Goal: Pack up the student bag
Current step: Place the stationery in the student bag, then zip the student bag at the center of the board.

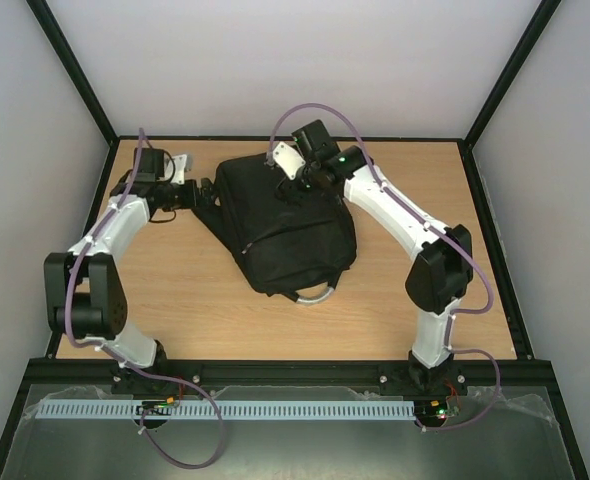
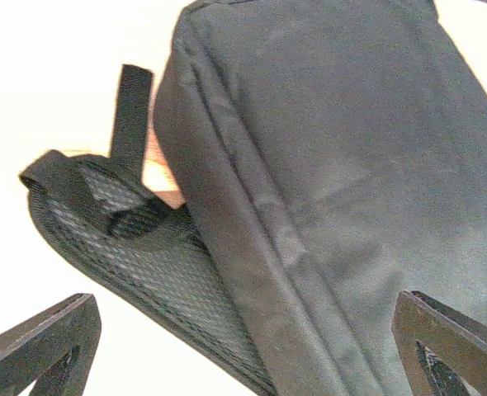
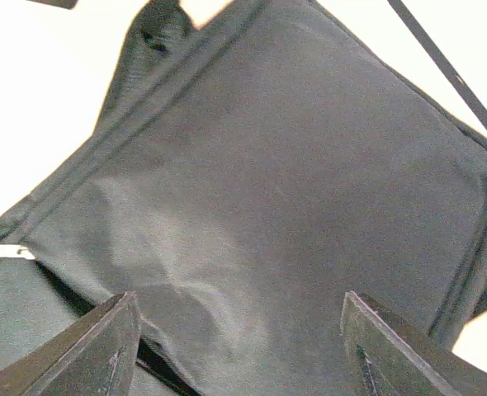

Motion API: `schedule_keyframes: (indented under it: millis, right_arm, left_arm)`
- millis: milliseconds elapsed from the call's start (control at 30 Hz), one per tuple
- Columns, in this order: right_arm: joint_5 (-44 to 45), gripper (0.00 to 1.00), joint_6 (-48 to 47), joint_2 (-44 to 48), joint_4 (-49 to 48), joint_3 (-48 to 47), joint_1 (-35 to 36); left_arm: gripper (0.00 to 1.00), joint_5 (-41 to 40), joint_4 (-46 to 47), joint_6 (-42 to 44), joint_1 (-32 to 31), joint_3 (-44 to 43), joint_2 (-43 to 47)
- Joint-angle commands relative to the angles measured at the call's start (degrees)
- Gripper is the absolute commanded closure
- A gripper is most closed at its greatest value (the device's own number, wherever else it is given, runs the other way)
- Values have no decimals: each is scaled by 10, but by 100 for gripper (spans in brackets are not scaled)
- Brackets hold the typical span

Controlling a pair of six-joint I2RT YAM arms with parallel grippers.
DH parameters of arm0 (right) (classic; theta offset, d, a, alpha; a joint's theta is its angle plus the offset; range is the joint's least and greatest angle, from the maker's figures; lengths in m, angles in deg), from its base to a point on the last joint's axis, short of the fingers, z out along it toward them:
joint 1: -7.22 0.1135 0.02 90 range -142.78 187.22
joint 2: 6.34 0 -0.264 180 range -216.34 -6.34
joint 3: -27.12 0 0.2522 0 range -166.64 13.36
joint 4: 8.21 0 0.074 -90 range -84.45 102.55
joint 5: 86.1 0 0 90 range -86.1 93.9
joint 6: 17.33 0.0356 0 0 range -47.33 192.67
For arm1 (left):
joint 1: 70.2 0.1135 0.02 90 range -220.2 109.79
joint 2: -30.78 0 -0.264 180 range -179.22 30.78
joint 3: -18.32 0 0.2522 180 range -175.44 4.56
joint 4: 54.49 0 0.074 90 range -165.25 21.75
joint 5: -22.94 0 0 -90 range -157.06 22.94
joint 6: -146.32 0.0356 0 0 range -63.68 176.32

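The student bag (image 1: 280, 228) is a large black fabric backpack lying flat in the middle of the table, its grey looped handle (image 1: 315, 294) towards the near side. My left gripper (image 1: 207, 193) is open at the bag's far left edge; its wrist view shows the bag's side seam (image 2: 252, 247) and a mesh-padded shoulder strap (image 2: 120, 239) between the spread fingers. My right gripper (image 1: 293, 188) is open over the bag's far top; its wrist view shows the bag's fabric panel (image 3: 293, 181) and a zip slit (image 3: 157, 363) by the left finger.
The wooden table (image 1: 175, 290) is bounded by a black frame. A thin black strap (image 3: 446, 70) trails off the bag's far corner. A perforated white rail (image 1: 225, 410) runs along the near edge between the arm bases.
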Motion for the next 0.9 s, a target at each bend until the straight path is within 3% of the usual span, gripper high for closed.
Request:
schedule_keyframes:
  millis: [0,167,400,533,667,867]
  right_arm:
    - [-54,33,-64,9,34,-5,42]
    - [18,45,-97,2,7,34,102]
    - [46,63,15,-39,-26,43,96]
    - [34,62,56,-61,-30,49,85]
    - [9,59,79,-89,-30,57,72]
    - [-55,41,84,-122,13,70,65]
  left_arm:
    - [1,105,4,-59,16,55,24]
    - [7,220,59,-119,44,131,35]
    - [21,273,125,-161,46,201,51]
    - [22,271,146,-169,39,217,47]
    - [10,251,158,-164,15,226,42]
    - [10,237,164,-156,-10,223,41]
